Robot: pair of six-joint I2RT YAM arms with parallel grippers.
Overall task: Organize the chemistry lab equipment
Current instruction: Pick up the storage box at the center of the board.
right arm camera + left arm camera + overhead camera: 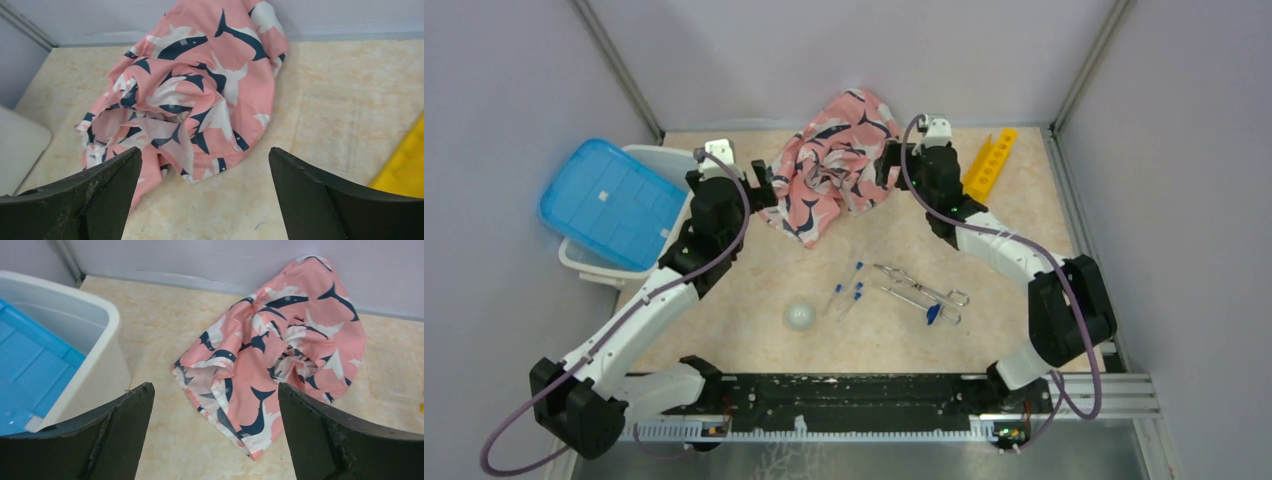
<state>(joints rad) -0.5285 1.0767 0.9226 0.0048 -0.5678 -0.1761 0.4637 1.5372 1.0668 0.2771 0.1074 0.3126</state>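
L claw [216, 390] & R claw [205, 152] hung released, empty, either side of whale-print cloth [834, 160]; capped tubes [852, 290], tongs [919, 293], ball [800, 316] lay nearside of it.

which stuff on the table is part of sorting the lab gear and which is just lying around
Part of the job: blue-capped tubes, metal tongs, whitish ball, yellow rack.
Just lying about: whale-patterned cloth, white bin, blue lid.
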